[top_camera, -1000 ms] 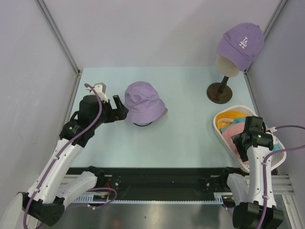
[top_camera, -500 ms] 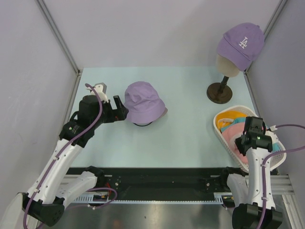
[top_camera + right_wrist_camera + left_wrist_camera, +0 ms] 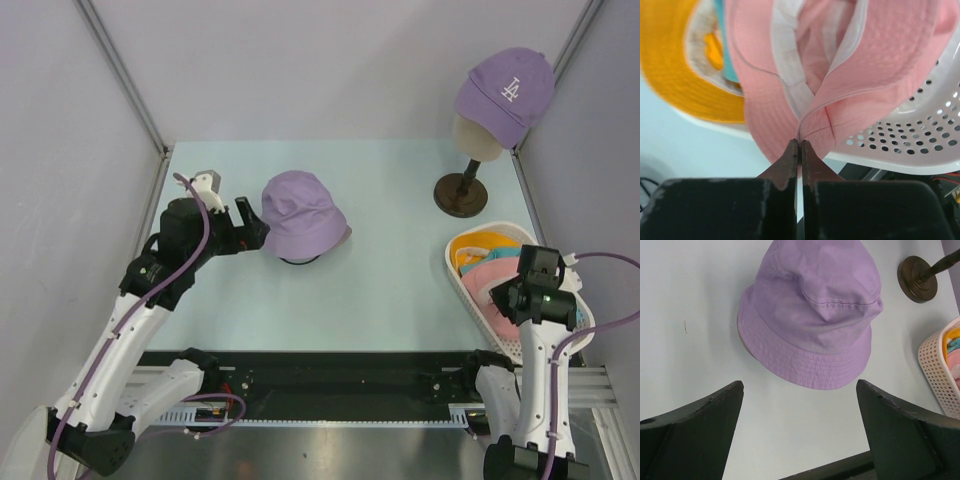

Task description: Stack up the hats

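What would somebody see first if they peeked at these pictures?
Probably the lavender bucket hat, sitting alone in the middle of the table. Next comes the purple baseball cap, perched on a mannequin head in the far right corner. Up close, the right end effector pinches a fold of a pink hat at the white basket.

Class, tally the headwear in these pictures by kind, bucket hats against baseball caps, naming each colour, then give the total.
Soft fabric bucket hats: 4 (lavender bucket hat, pink bucket hat, orange bucket hat, teal bucket hat)
Baseball caps: 1 (purple baseball cap with white logo)
Total: 5
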Robot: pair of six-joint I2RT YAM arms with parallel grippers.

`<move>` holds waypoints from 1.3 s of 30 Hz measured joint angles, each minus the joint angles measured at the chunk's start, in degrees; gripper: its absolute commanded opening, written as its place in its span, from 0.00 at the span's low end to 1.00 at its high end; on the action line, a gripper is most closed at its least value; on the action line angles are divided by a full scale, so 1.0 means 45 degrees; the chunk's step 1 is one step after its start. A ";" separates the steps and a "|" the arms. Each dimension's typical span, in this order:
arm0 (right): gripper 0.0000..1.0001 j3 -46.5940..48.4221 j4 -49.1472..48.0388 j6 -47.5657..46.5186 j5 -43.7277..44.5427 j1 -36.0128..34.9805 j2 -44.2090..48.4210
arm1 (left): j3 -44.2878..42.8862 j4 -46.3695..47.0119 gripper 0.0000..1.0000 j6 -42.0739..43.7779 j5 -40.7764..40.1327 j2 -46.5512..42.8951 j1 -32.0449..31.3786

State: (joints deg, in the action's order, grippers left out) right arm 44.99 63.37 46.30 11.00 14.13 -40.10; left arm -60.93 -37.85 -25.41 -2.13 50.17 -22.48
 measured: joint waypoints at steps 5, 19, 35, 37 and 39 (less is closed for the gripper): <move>0.00 0.2613 0.0019 -0.0811 0.0073 -0.0005 0.0155 | -0.0287 -0.0019 1.00 0.0000 0.0053 0.0005 0.0000; 0.00 0.5571 -0.2506 -0.0957 -0.2482 -0.1501 -0.0622 | -0.0685 -0.0117 1.00 0.0000 0.0049 -0.0214 0.0000; 0.00 0.7679 -0.2618 -0.1307 0.2977 -1.1710 -0.5367 | -0.1297 -0.0782 1.00 0.0447 -0.0316 0.0083 0.0000; 0.00 0.8068 -0.2623 -0.1598 0.3240 -1.1778 -0.5586 | -0.1452 -0.0787 1.00 0.0656 -0.0418 0.0092 0.0000; 0.00 0.8442 -0.2701 -0.1812 0.3390 -1.1803 -0.5639 | -0.1588 -0.0806 1.00 0.0889 -0.0529 0.0102 0.0000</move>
State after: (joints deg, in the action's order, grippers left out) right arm 82.98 51.22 38.15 26.26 -38.98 -65.47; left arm -68.07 -41.47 -21.41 -4.51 50.63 -22.48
